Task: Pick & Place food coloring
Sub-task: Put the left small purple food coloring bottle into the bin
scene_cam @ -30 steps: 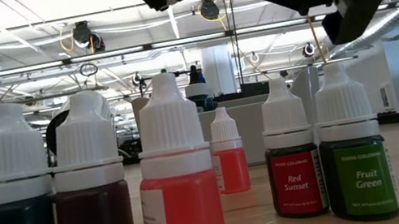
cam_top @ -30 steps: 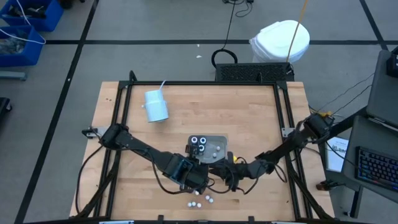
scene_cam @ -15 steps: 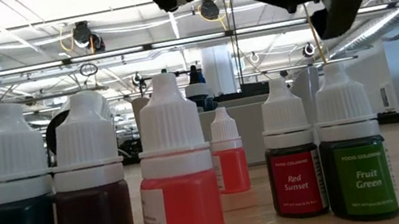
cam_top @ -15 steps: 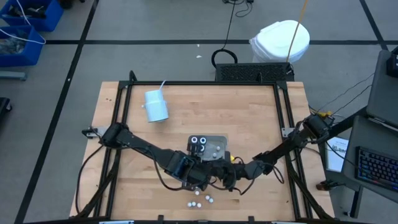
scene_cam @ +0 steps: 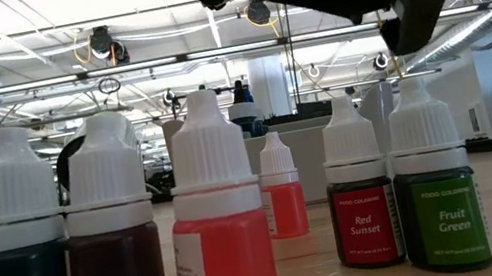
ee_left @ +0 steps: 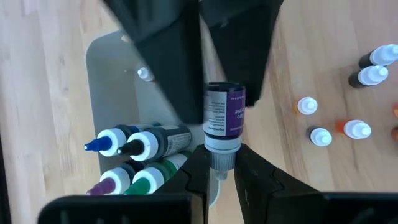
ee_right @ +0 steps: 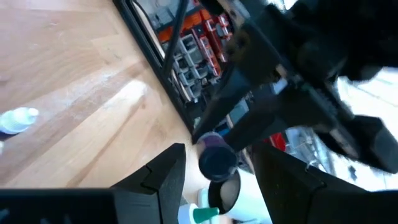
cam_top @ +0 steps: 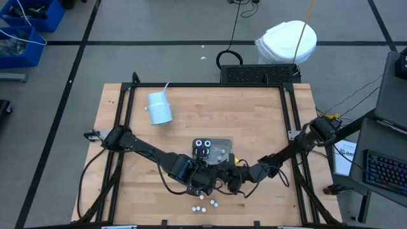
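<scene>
We see the table point(cam_top: 254, 127) from above under even, bright overhead light with only soft, faint shadows beneath the arms. From table height, the ceiling lamps point(scene_cam: 102, 41) glare behind everything, so the arms overhead read as black silhouettes, and the nearest food coloring bottles point(scene_cam: 219, 214) look soft while the labelled pair farther back is sharp enough to read. Through the wrist cameras the close dark fingers point(ee_left: 186, 180) are blurred, and the right wrist view is smeared, with a washed-out patch at one edge.
</scene>
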{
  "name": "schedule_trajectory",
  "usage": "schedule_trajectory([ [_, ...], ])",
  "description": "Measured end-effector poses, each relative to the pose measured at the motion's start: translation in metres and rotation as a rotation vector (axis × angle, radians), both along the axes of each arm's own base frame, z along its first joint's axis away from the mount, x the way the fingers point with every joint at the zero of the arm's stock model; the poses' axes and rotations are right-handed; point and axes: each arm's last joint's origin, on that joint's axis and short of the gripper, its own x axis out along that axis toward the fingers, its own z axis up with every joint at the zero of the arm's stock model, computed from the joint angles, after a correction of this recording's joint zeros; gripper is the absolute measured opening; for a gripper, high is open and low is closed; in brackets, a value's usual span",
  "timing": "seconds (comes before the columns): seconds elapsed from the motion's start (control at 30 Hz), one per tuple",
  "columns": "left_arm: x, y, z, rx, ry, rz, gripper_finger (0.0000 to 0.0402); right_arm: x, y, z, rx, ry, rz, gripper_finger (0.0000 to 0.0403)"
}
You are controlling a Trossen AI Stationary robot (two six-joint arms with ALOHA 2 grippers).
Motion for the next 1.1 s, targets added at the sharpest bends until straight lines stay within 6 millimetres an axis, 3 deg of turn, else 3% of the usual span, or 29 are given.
schedule_trajectory([
  [0.3, 0.0008, 0.0018, 0.0000, 0.002, 0.000, 0.000, 0.0051, 0.0026, -0.0039, 0.0002, 0.042, -0.001, 0.018, 0.0162],
  [0.7, 0.0007, 0.0018, 0.0000, -0.001, 0.001, 0.006, 0.0051, 0.0028, -0.0031, 0.0003, 0.086, -0.003, 0.053, 0.0047],
  [1.0, 0.0009, 0.0017, 0.0000, -0.002, -0.001, 0.006, 0.0052, 0.0028, -0.0032, 0.0002, 0.093, -0.002, 0.050, 0.0050],
  [1.1, 0.0010, 0.0017, 0.0001, -0.002, -0.002, 0.006, 0.0079, 0.0029, -0.0032, 0.0004, 0.095, -0.003, 0.049, 0.0045],
])
